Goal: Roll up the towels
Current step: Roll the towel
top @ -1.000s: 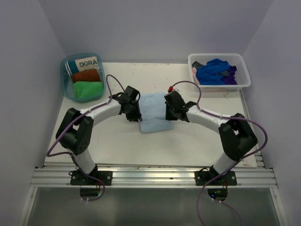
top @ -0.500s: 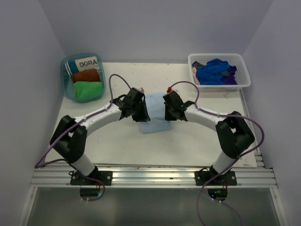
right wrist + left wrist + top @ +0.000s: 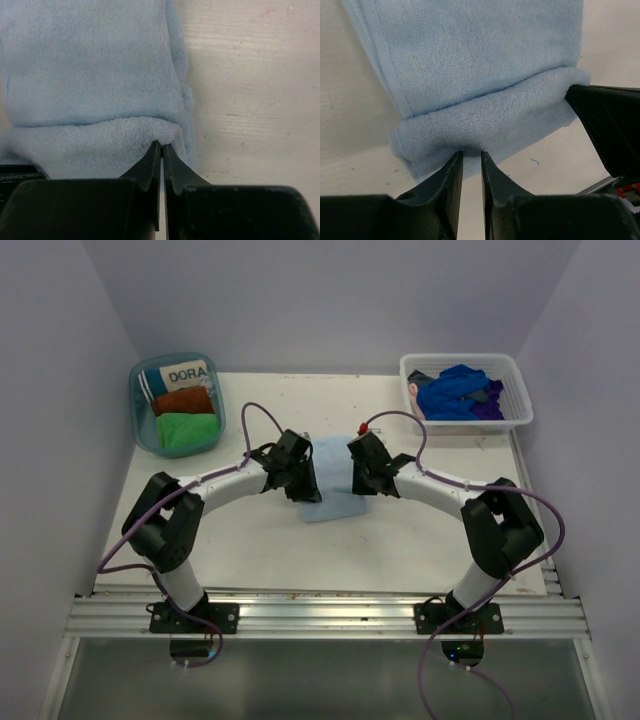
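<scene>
A light blue towel point(image 3: 333, 478) lies flat mid-table, its near edge rolled up into a short roll point(image 3: 490, 122). My left gripper point(image 3: 304, 482) is at the roll's left part; in the left wrist view its jaws point(image 3: 470, 156) stand nearly together, tips pressed into the roll. My right gripper point(image 3: 358, 478) is at the right part, shut and pinching the roll's fold point(image 3: 161, 145). The right gripper's black finger point(image 3: 610, 125) touches the roll's end in the left wrist view. Green point(image 3: 187, 430) and rust-brown point(image 3: 184, 400) towels sit rolled in the tub. Dark blue point(image 3: 450, 390) and purple point(image 3: 490, 410) towels lie in the basket.
A teal tub point(image 3: 137, 425) at the back left also holds the white-and-teal "DORA" item point(image 3: 187, 373). A white basket point(image 3: 520, 390) stands at the back right. White walls close in the table on three sides. Both arms' cables arch over the table.
My left arm has swung right, bringing its gripper from the towel's left edge onto the towel. The right gripper has barely moved. The towel's near edge is in about the same place.
</scene>
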Tool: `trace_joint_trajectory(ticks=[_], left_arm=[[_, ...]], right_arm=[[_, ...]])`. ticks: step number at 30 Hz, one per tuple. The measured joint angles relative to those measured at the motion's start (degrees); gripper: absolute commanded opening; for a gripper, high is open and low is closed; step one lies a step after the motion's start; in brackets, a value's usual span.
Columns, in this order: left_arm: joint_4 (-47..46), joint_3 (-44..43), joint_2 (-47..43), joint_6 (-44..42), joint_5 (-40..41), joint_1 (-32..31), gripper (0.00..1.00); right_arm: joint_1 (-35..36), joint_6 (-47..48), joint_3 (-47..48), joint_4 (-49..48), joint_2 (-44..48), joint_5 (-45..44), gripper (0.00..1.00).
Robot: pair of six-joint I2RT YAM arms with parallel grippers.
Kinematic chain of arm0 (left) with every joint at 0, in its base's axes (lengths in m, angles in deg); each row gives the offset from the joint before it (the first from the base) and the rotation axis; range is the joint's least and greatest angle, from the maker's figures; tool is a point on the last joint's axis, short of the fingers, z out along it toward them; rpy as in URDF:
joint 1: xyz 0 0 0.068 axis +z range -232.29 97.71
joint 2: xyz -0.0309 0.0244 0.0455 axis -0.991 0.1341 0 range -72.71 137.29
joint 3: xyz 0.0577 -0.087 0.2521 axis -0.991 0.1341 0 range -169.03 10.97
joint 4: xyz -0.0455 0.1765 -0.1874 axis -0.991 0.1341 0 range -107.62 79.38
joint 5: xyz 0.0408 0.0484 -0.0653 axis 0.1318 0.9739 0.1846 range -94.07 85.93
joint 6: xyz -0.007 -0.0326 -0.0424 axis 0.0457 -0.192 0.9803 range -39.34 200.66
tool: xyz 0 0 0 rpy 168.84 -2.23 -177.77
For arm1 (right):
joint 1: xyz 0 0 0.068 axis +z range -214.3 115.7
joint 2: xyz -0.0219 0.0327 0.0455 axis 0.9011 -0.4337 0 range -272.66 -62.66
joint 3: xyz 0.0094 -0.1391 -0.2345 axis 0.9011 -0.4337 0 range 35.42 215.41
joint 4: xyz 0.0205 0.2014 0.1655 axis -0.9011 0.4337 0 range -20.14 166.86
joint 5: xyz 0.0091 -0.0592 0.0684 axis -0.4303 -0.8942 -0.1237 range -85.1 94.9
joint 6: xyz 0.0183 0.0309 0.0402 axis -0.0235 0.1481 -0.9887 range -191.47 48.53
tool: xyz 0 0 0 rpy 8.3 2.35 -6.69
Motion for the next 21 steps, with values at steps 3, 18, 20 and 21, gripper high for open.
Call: trace_joint_trajectory(ticks=[3, 18, 20, 21], left_arm=[[-0.48, 0.0, 0.09, -0.02, -0.2, 0.0, 0.25], [-3.32, -1.09, 6.38, -0.85, -1.7, 0.04, 0.22], [-3.32, -1.11, 6.38, -0.85, -1.68, 0.04, 0.22], [-3.32, -1.14, 6.38, -0.85, -1.68, 0.04, 0.22]], right_arm=[[-0.04, -0.79, -0.28, -0.04, 0.04, -1.27, 0.0], [0.24, -1.7, -3.37, 0.52, 7.76, -2.34, 0.43], [0.7, -1.14, -3.39, -0.07, 9.7, -2.32, 0.3], [1.07, -1.05, -3.37, -0.61, 10.21, -2.23, 0.26]])
